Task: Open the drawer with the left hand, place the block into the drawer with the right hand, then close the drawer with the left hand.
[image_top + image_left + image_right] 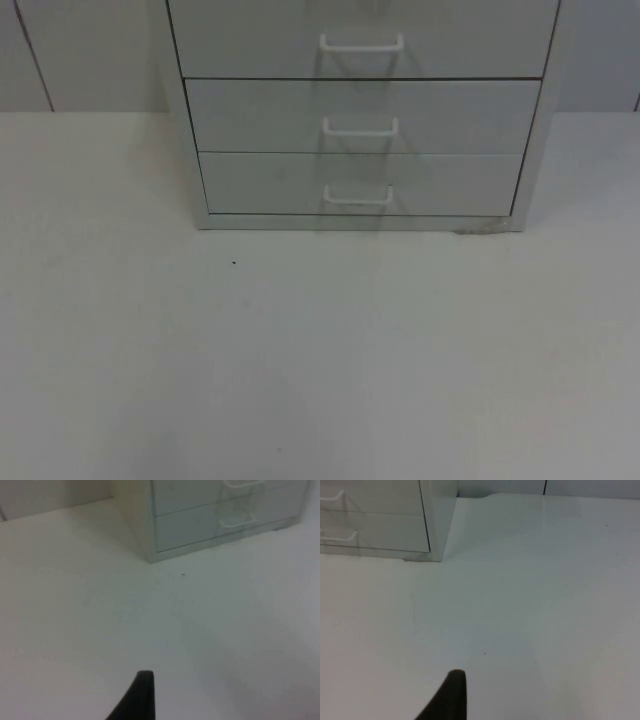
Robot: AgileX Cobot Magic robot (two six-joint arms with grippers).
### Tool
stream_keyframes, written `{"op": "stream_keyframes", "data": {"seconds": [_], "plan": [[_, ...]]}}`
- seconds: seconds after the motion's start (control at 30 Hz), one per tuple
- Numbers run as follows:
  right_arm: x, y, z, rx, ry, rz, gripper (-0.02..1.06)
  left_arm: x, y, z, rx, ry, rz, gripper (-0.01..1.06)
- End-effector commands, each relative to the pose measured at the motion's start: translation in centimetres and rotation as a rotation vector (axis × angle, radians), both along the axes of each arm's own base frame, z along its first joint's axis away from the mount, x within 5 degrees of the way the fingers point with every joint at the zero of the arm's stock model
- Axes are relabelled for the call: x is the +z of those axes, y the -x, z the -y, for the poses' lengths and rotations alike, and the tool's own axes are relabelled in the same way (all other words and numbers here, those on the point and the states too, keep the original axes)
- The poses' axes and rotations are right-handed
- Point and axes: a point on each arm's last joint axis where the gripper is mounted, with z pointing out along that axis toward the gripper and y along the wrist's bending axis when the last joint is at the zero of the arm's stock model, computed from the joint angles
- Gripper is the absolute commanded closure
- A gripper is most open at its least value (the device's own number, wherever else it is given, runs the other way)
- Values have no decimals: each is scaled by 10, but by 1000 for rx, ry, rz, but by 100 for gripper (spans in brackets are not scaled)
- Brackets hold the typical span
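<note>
A white cabinet (pixel 360 110) with three drawers stands at the back of the table, against the wall. All three drawer fronts sit flush. Each has a white loop handle: top (pixel 361 43), middle (pixel 360 126), bottom (pixel 357 195). My left gripper (pixel 142 695) hangs over the bare table, well to the left of and in front of the cabinet (pixel 190 525), whose lower handle (pixel 239 521) faces it at an angle. My right gripper (pixel 451 692) hangs over the table off the cabinet's right front corner (pixel 437 555), far from it.
The white table top (pixel 320 360) stretches wide in front of the cabinet. A tiny dark speck (pixel 234 263) lies near the cabinet's left front corner. The grey partition wall (pixel 80 50) closes off the back.
</note>
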Motion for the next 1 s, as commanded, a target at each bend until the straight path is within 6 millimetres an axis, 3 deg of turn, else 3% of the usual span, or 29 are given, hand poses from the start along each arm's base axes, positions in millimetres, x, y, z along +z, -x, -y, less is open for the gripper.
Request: {"op": "stream_keyframes", "data": {"seconds": [0.0,0.5,0.97], "plan": [[0,0,0,-5,3,10,-1,-1,1,1,32,6,-6,0],[1,0,0,-5,3,12,-1,-1,0,2,353,7,-4,0],[1,0,0,-5,3,12,-1,-1,0,2,405,5,-4,0]]}}
